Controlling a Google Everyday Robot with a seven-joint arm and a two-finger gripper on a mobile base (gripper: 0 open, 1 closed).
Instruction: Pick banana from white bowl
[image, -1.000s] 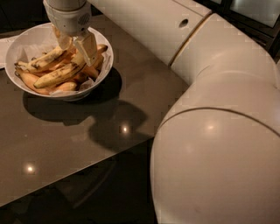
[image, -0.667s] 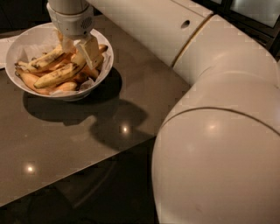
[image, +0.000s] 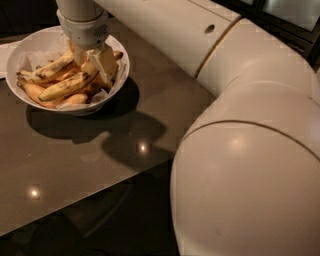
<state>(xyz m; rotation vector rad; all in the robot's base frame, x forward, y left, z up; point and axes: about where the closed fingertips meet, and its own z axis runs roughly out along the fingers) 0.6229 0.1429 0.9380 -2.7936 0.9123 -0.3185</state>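
The white bowl (image: 30, 50) stands at the table's far left, lined with crumpled white paper and holding several bananas. The banana (image: 65, 86), long, pale yellow with dark speckles, lies across the middle of the pile, its right end up by the gripper. A shorter speckled banana (image: 50, 68) lies just behind it, and orange-toned ones (image: 35, 95) lie at the front. My gripper (image: 91, 60) reaches down at a slant into the right side of the bowl. It is open, with one pale finger (image: 105, 62) right of the banana ends and the other to their left. It holds nothing.
The bowl sits on a dark glossy table (image: 75, 165) whose front edge runs diagonally across the lower left. My large white arm (image: 240, 150) fills the right half of the view. A white sheet (image: 4, 55) lies at the far left edge.
The gripper has shifted slightly right and down into the bowl. The bananas have not visibly moved.
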